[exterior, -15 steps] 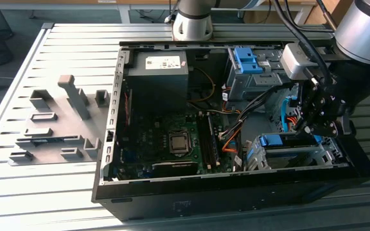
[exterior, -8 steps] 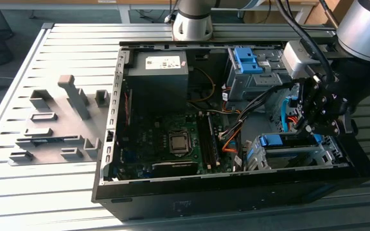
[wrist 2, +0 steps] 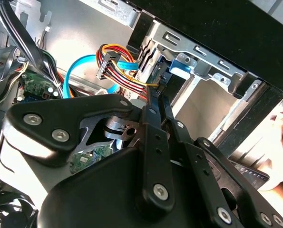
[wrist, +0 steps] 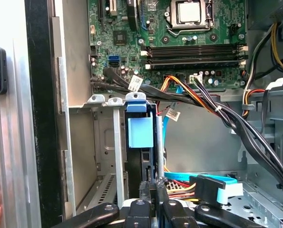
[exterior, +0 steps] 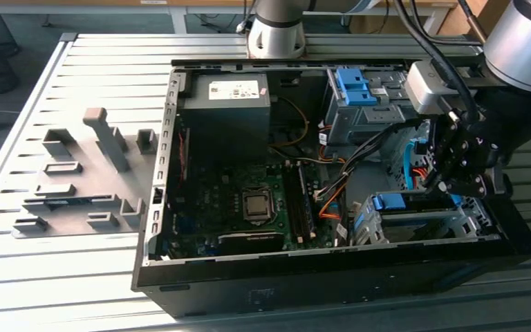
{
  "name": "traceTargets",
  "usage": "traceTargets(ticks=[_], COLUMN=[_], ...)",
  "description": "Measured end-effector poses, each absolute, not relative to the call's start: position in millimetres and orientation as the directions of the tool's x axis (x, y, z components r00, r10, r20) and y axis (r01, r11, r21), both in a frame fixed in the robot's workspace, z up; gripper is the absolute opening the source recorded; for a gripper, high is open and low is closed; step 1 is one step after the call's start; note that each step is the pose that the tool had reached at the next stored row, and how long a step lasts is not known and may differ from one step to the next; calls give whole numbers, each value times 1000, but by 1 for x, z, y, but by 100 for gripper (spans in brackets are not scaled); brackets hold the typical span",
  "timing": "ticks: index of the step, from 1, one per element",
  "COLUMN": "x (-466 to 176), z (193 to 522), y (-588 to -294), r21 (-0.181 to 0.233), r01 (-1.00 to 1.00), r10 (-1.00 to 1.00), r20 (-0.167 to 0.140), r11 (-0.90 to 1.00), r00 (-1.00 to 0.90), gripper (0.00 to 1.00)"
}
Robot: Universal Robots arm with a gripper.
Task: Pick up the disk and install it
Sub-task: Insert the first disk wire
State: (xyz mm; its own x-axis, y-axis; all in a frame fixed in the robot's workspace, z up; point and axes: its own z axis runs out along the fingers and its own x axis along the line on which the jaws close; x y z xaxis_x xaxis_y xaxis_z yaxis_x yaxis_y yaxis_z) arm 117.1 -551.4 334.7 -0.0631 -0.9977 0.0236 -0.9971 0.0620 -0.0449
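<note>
Tool point(exterior: 452, 181) is down inside the open computer case point(exterior: 339, 273) on the slatted desk point(exterior: 108, 277), directly over the metal drive cage point(exterior: 422, 225) at the case's front corner on the exterior view's right. Its fingers point(wrist: 150, 190) are nearly together, closed on something thin. The disk point(wrist: 141, 142) sits on edge in a cage slot with its blue tab showing, just ahead of the fingertips; contact cannot be told. Motherboard point(wrist: 179, 47) lies beyond the cage.
</note>
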Motion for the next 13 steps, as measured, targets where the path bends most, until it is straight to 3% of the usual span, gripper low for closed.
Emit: traceTargets(ticks=[13], x=[117], z=[332], y=[-553], r21=[-44], r01=[-997], r10=[-998], r20=[15], r11=[63], r00=[-63], gripper=[16])
